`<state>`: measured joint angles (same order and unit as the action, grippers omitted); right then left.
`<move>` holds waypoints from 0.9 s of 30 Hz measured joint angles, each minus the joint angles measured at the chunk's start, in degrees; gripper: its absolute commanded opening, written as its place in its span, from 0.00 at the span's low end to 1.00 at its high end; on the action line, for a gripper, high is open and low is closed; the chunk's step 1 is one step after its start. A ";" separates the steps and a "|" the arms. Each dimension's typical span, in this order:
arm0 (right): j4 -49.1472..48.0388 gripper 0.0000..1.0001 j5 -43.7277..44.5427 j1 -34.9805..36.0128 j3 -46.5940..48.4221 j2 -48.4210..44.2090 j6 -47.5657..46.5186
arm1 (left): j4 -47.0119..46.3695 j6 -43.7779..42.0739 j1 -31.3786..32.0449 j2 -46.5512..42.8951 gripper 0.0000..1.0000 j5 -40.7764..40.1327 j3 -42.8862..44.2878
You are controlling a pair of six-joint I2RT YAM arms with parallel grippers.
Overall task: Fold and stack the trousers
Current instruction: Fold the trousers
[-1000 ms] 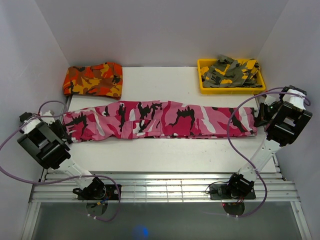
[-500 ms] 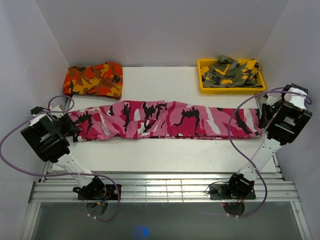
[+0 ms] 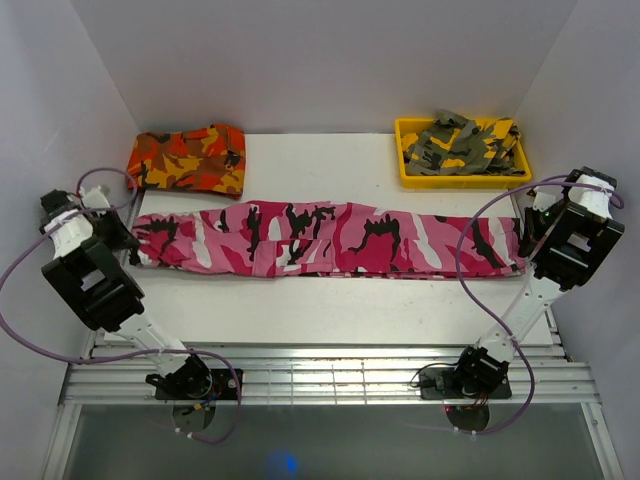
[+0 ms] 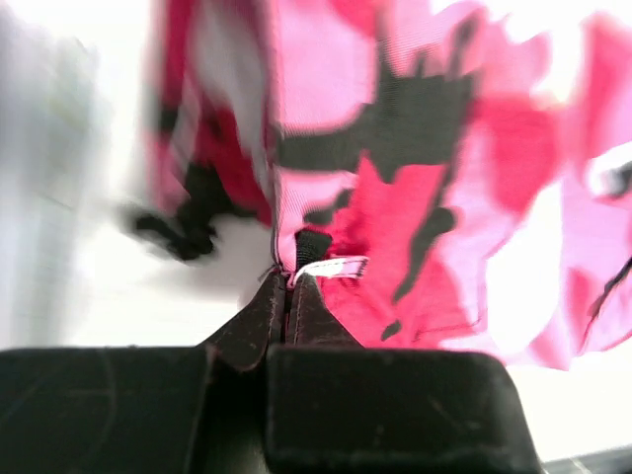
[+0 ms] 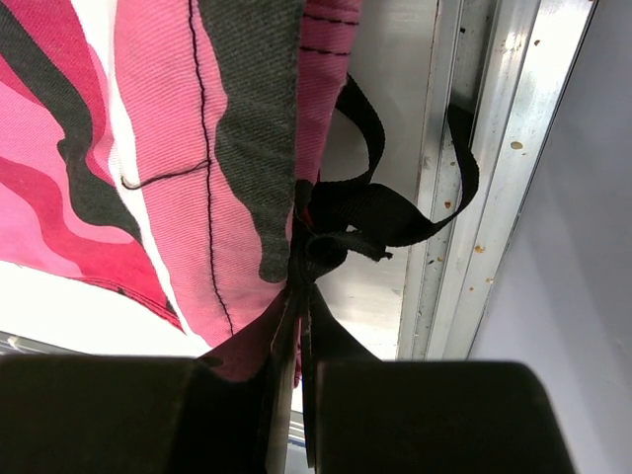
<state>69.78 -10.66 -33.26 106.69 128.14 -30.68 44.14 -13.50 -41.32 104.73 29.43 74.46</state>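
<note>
Stretched from 9 to 3 o'clock across the desk (image 3: 330,315), the trousers (image 3: 330,240) are held by the left hand (image 4: 286,284) and right hand (image 5: 299,281), each clamped on 1 thin edge, so a harder outward pull could slip an end free.

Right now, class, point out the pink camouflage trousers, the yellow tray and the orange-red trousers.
pink camouflage trousers (image 3: 330,240), top external view, middle of the stretched-out cloth.
yellow tray (image 3: 440,182), top external view, its near rim.
orange-red trousers (image 3: 187,158), top external view, centre of the folded bundle.
</note>
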 measured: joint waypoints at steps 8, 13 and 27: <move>0.68 0.08 0.02 0.00 0.46 0.24 0.02 | 0.15 -2.58 3.96 -3.67 0.00 -0.96 18.51; 0.68 0.08 0.11 0.00 0.48 0.26 0.02 | -1.42 -2.93 4.92 2.08 0.00 -2.91 18.71; 1.09 0.08 0.48 0.00 0.85 0.44 -0.13 | -6.84 -5.81 4.57 14.34 0.59 -8.11 13.49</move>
<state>70.87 -10.17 -33.26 107.55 128.57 -30.81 37.30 -19.31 -36.75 119.07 21.32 87.94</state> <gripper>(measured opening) 0.080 0.530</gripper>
